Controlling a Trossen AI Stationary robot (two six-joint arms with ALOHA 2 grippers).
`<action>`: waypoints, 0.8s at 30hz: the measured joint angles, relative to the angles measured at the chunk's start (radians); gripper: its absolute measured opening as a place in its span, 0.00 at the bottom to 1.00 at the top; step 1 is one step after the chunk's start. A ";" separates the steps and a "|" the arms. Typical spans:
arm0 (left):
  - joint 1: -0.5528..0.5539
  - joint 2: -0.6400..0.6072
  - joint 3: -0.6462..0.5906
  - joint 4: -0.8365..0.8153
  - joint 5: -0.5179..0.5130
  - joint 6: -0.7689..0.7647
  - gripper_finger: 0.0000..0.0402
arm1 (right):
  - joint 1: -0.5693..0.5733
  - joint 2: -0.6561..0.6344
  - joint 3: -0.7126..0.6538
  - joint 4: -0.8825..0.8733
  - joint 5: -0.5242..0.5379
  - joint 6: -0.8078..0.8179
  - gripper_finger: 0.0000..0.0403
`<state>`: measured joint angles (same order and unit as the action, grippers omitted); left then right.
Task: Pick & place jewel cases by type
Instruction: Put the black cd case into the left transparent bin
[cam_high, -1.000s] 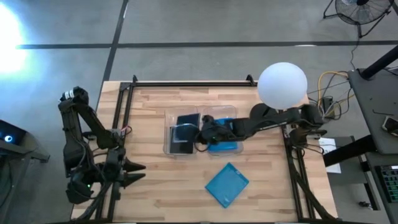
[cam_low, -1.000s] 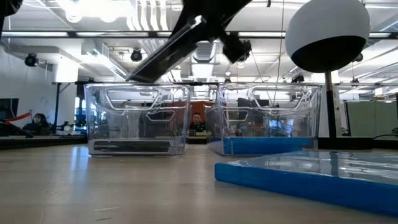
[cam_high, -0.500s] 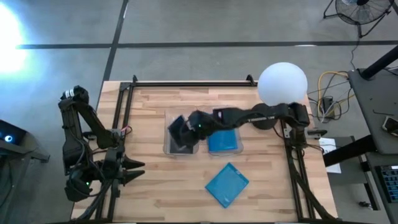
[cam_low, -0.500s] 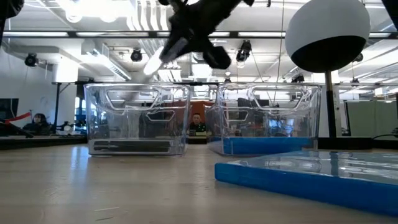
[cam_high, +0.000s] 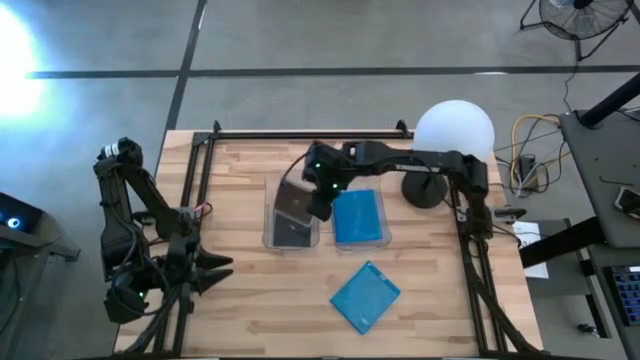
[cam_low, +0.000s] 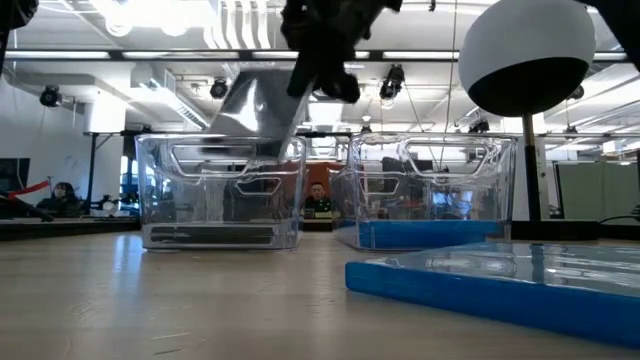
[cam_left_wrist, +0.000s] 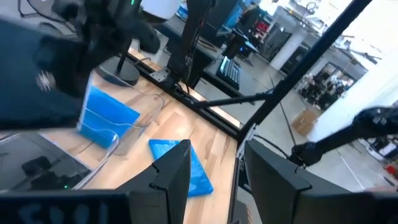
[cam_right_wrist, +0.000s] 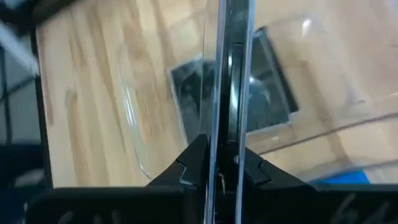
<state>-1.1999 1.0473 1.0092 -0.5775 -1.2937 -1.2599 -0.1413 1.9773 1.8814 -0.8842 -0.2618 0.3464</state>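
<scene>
Dark jewel case (cam_high: 294, 200), tilted, gripped by the right gripper (cam_high: 318, 196) above the left clear bin (cam_high: 270, 232). Left gripper (cam_high: 215, 274): parked at the table's near-left edge, fingers apart.

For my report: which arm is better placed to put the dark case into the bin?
Right. The right gripper already grips the dark case over the left bin; the left gripper waits far off.

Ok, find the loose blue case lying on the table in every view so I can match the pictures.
High: loose blue case lies on bare wood, nearer the camera's bottom edge than the bins.
Low: its edge fills the right foreground.
Left wrist: beyond the fingers.
Right wrist: not in it.
Shared landmark: the bin holding blue cases.
</scene>
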 joint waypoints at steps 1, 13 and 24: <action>0.000 0.000 0.000 0.000 -0.007 -0.004 0.33 | -0.001 0.021 0.008 -0.010 -0.031 -0.026 0.08; 0.007 0.001 0.000 0.001 -0.080 -0.100 0.33 | -0.017 0.302 0.312 -0.210 -0.116 -0.267 0.08; 0.023 0.001 0.000 0.001 -0.107 -0.134 0.33 | -0.028 0.432 0.475 -0.358 -0.061 -0.298 0.30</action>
<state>-1.1772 1.0488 1.0092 -0.5767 -1.4005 -1.3940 -0.1692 2.4089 2.3562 -1.2419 -0.3227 0.0487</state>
